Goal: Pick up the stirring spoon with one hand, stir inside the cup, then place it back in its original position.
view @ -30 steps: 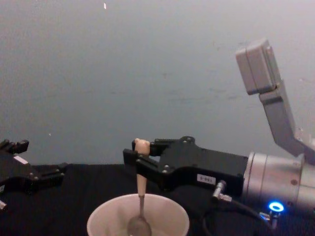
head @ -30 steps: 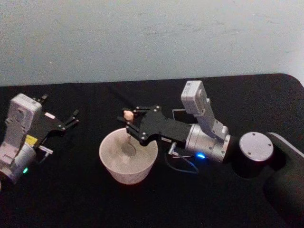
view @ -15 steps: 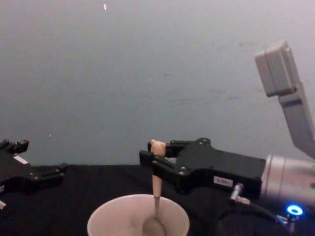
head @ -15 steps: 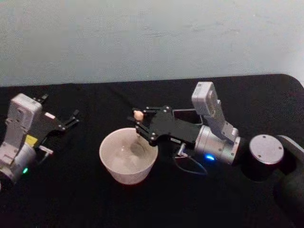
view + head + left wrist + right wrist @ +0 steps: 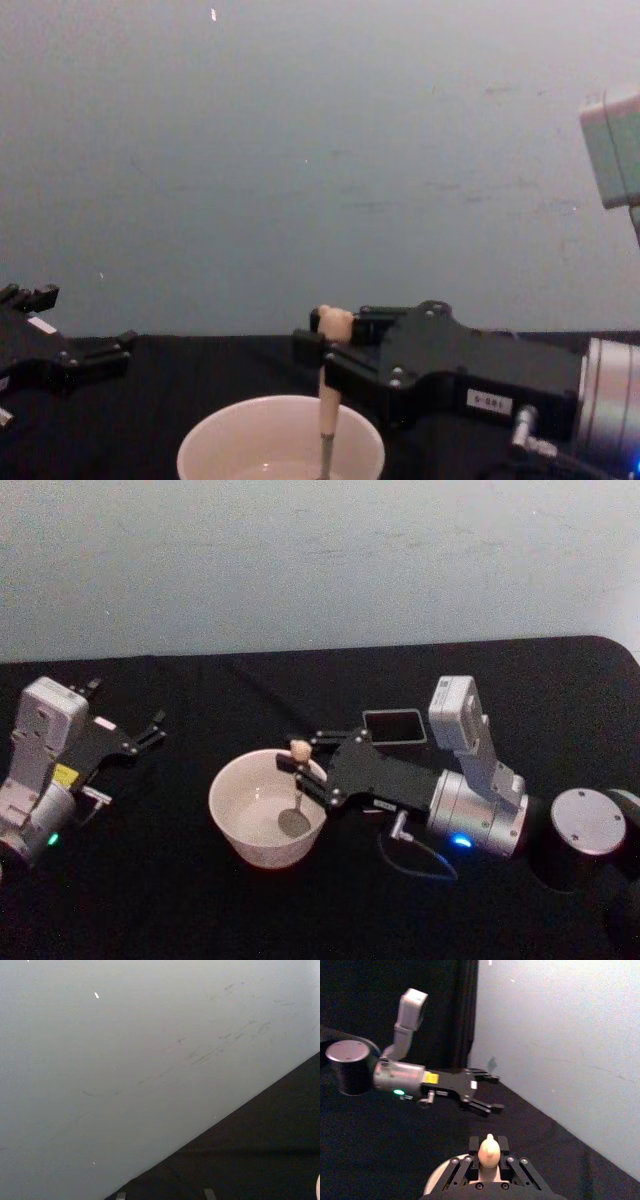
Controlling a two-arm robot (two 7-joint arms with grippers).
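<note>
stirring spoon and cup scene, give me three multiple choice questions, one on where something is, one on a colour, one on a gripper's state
1. Where is the metal bowl of the stirring spoon?
A. lying flat beside the cup
B. down inside the cup
C. raised well above the cup

2. What colour is the cup?
A. cream
B. blue
C. green

3. The left gripper is:
A. shut on the stirring spoon
B. shut on the cup's rim
C. open, holding nothing

Answers:
1 B: the spoon stands upright with its bowl low in the cup, its handle held by the right gripper.
2 A: the head view shows a pale cream wall and rim.
3 C: its fingers are spread apart, off to the left of the cup, with nothing between them.
</note>
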